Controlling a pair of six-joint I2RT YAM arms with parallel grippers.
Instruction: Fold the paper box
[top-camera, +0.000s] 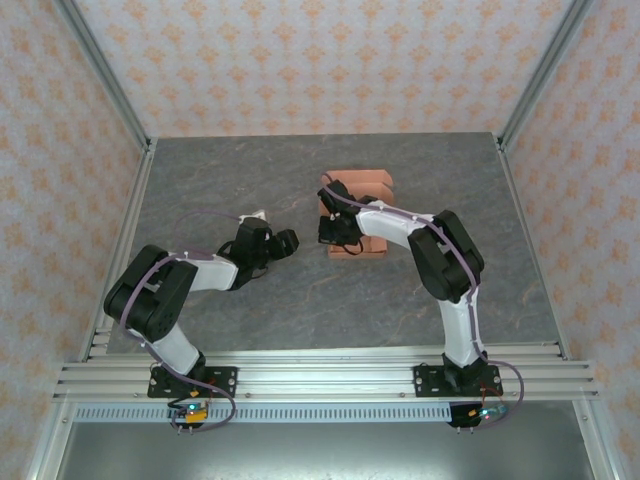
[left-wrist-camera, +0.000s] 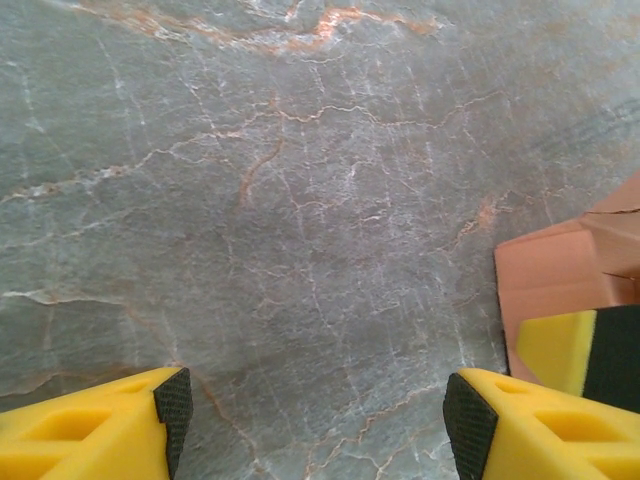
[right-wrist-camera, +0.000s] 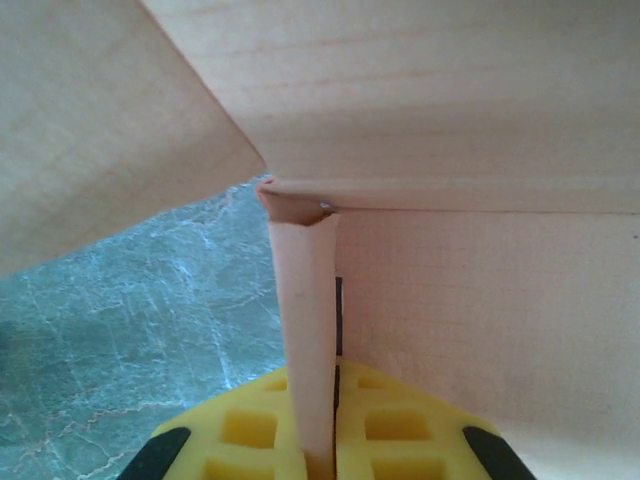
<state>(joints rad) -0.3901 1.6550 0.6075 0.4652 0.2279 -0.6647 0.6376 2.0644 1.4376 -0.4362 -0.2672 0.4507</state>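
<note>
Partly folded, judging by the raised panels: salmon-orange thin-card paper box (top-camera: 372, 185) near the middle of the grey marbled counter (top-camera: 250, 170), just right of centre. Right fingers (right-wrist-camera: 385, 425) pinched shut on one upright flap (right-wrist-camera: 305, 330). Left fingers (left-wrist-camera: 90, 425) spread wide, empty, beside the box. Left to do: closing flaps, tucking tabs.

- Check the table (top-camera: 230, 180): a grey, marble-patterned slab with pale and rust-coloured veins.
- Find the paper box (top-camera: 375, 185), salmon-orange card, resting on the slab just off centre toward 1 o'clock.
- In the left wrist view, the table (left-wrist-camera: 300, 200) carries a flat panel of the paper box (left-wrist-camera: 545, 275) at 3 o'clock.
- In the right wrist view, the table (right-wrist-camera: 120, 320) shows at 8 o'clock, below raised panels of the paper box (right-wrist-camera: 450, 100).
</note>
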